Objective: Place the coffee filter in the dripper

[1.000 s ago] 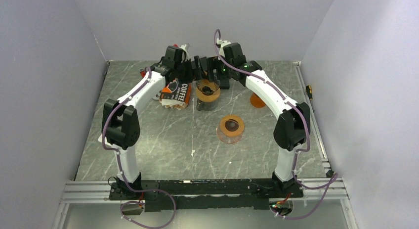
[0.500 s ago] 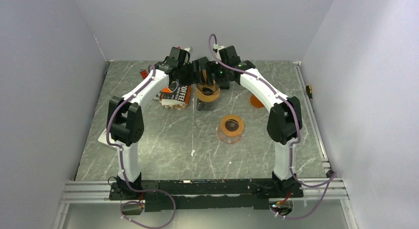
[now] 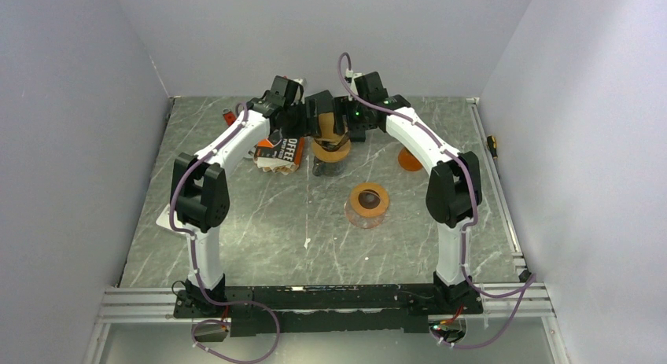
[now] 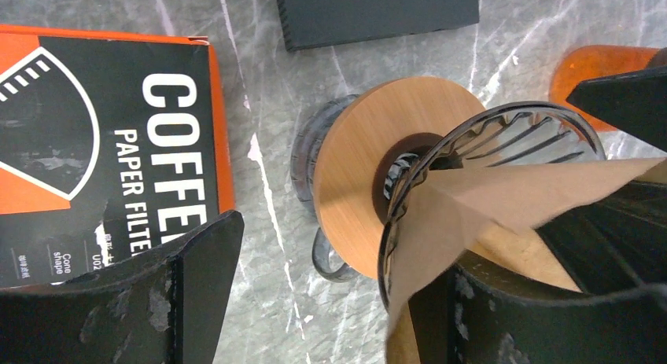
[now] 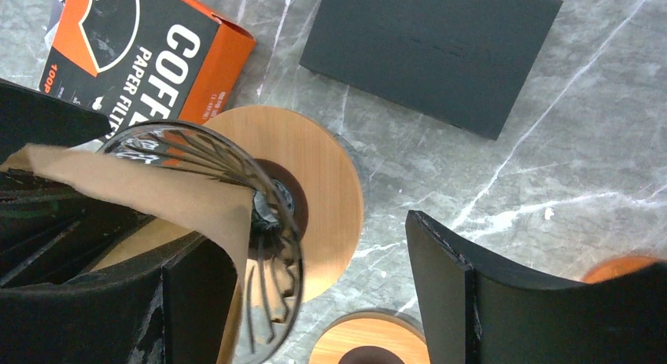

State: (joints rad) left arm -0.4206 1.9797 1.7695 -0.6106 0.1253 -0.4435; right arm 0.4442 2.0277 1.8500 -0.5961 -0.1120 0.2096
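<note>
Carton [image 4: 118, 144] at nine o'clock; ribbed dripper [image 4: 519, 132], paper filter [image 4: 511, 195] draped, was flanked by left end effector [image 4: 330, 262] and right end effector [image 5: 315, 238], both gaping, empty.

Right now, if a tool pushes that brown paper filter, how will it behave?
Probably floppy: the paper filter bends over the glass dripper rim. Likely light and thin, so it may crumple or slide rather than seat.

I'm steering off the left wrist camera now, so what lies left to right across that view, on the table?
Coffee filter box → wooden collar → glass dripper cone → orange object at the right edge. The paper filter overlaps the cone, so it is left out.
</note>
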